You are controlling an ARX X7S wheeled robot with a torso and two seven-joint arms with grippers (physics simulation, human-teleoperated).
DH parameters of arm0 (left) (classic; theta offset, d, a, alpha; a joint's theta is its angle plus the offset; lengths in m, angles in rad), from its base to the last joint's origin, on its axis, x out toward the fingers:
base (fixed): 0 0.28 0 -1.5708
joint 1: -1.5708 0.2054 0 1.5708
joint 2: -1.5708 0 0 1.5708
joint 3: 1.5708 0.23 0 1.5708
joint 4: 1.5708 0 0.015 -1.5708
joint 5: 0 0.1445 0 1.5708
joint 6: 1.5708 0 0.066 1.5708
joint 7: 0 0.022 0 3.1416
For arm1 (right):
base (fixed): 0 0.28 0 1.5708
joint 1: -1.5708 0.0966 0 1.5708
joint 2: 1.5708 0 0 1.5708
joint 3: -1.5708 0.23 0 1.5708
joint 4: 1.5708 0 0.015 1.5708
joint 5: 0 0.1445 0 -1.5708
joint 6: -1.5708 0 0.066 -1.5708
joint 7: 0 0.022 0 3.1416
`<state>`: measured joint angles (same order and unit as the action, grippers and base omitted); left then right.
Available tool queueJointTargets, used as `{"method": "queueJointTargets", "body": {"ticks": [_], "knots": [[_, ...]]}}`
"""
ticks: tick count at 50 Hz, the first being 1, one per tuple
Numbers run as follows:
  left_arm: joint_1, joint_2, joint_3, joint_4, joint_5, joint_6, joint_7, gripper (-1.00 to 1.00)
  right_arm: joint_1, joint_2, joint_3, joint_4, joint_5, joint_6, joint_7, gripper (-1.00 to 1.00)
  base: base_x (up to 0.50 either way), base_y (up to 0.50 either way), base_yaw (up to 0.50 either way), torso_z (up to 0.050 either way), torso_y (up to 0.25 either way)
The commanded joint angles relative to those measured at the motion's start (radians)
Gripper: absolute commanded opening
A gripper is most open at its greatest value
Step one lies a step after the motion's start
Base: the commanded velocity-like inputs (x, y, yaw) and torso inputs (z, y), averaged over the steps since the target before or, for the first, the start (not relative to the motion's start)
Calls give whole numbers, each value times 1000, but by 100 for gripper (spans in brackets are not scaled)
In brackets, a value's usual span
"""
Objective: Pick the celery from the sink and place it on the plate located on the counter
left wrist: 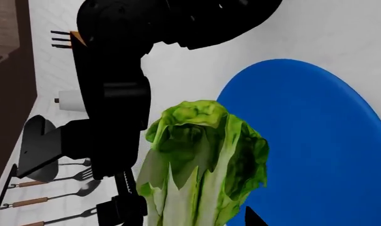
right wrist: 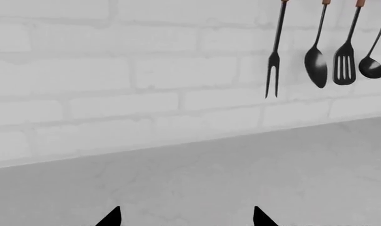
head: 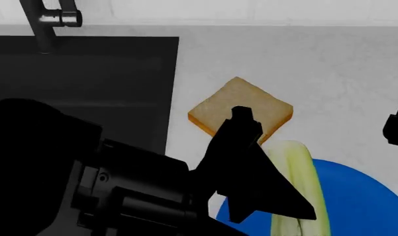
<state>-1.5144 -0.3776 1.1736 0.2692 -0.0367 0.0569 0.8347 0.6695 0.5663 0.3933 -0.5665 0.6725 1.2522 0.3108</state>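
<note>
While the left gripper (head: 277, 196) reaches over the plate (head: 369, 206) clamped on the celery (head: 297, 162), the right gripper (right wrist: 185, 217) hangs spread apart.

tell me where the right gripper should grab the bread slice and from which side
Judging from the head view, take the bread slice across two opposite straight edges, coming down from above. It lies flat on the counter like a diamond, with its far corner and right side free; the left gripper and the celery crowd its near side.
</note>
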Motion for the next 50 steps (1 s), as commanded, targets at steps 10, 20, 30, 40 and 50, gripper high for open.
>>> {"method": "queueJointTargets", "body": {"ticks": [10, 20, 30, 40, 50], "knots": [[17, 73, 31, -67, 7, -1, -29, -100, -19, 4, 20, -6, 12, -4, 1, 100, 0, 0, 0, 0, 0], [31, 93, 41, -74, -7, -7, -30, -100, -22, 8, 22, -4, 14, -7, 2, 100, 0, 0, 0, 0, 0], [31, 111, 48, -146, 35, 35, -58, -100, -29, 7, 21, -3, 15, -13, 5, 100, 0, 0, 0, 0, 1], [41, 113, 54, -155, 38, 41, -67, -100, -42, 7, 18, 4, 10, -30, 3, 100, 0, 0, 0, 0, 0], [45, 119, 64, -160, 35, 48, -63, -100, -46, 7, 23, 5, 15, -32, 4, 100, 0, 0, 0, 0, 0]]}}
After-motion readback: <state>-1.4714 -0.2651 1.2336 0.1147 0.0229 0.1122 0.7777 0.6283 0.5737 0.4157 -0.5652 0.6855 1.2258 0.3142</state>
